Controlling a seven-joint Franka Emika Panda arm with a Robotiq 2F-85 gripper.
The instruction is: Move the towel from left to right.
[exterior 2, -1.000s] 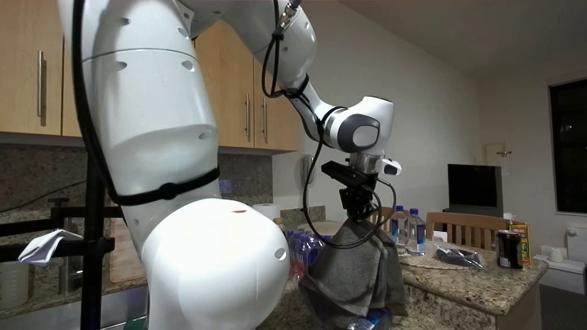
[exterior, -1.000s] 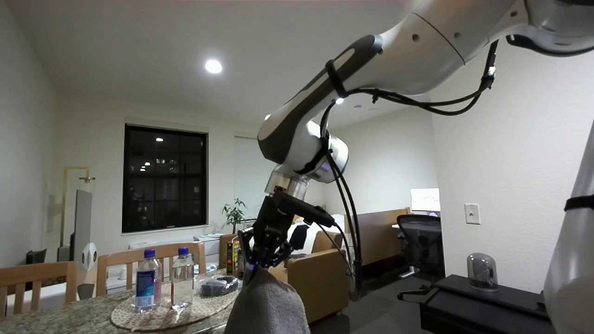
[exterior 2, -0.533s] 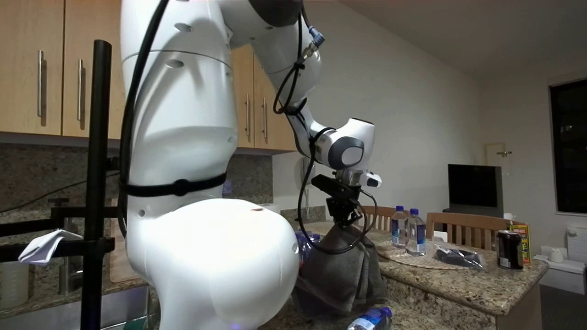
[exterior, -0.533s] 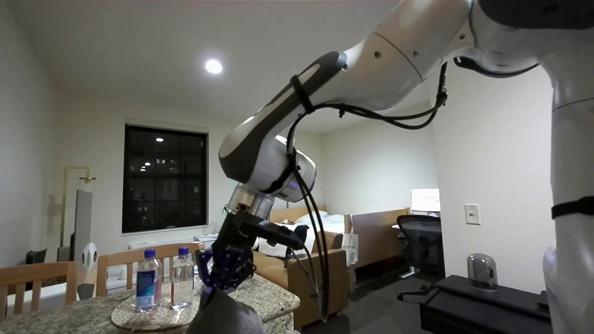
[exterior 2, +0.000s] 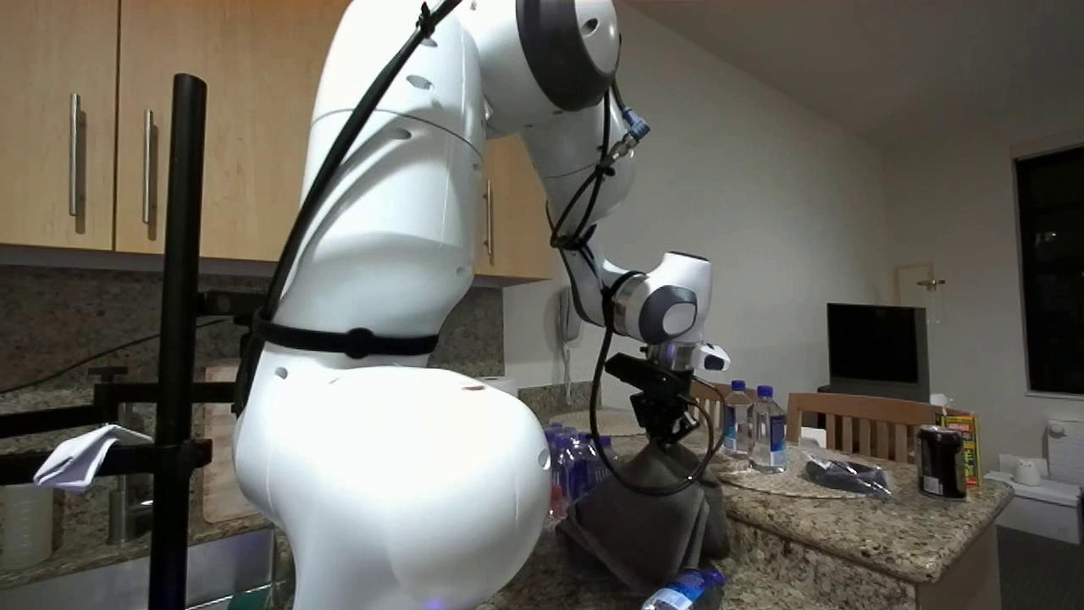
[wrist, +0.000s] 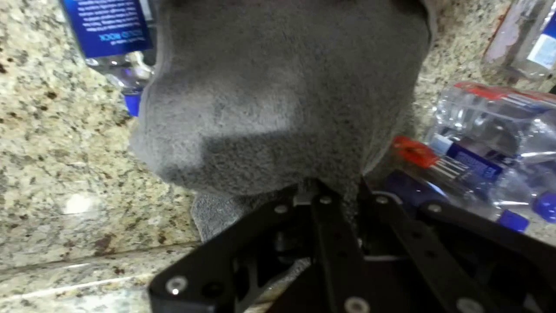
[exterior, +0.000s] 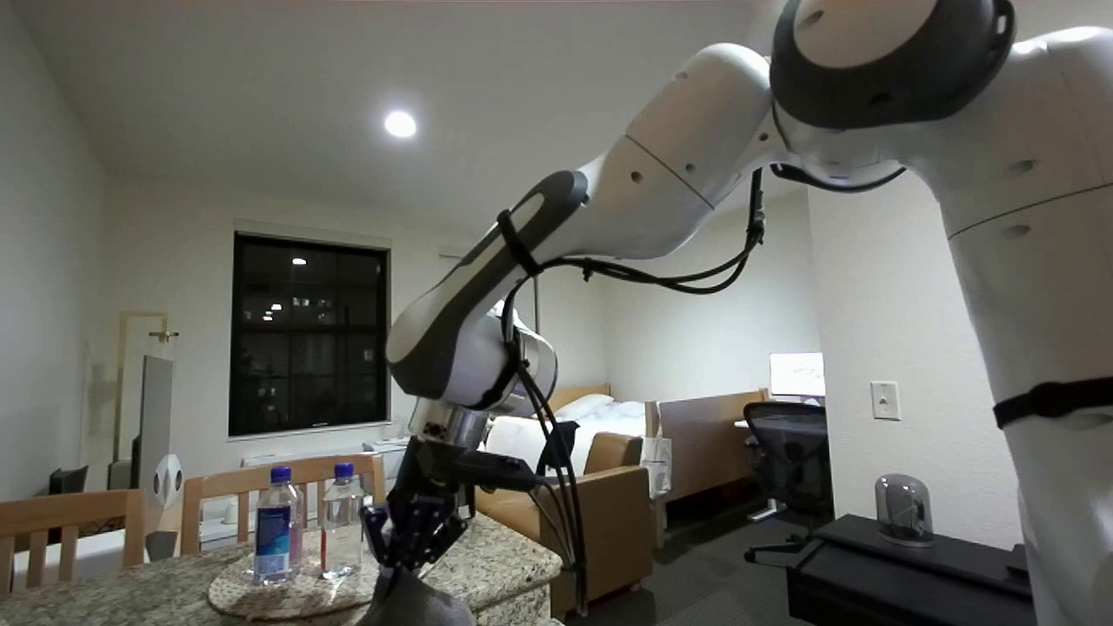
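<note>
The grey towel hangs bunched from my gripper over the lower granite counter, beside the raised counter. In the wrist view the towel fills the upper middle, and a fold of it runs between the two fingertips of the gripper, which is shut on it. In an exterior view only the top of the towel shows under the gripper; the rest is below the frame. The towel's lower end comes close to the counter; I cannot tell whether it touches.
A bottle lies on the lower counter at the towel's edge. A pack of bottles stands close on the towel's other side. The raised counter bears two upright bottles, a dark packet and a black can.
My gripper has come down with the towel still held, and moved left in an exterior view. The arm's upper links have swung along. The lying bottle shows more than one second ago.
</note>
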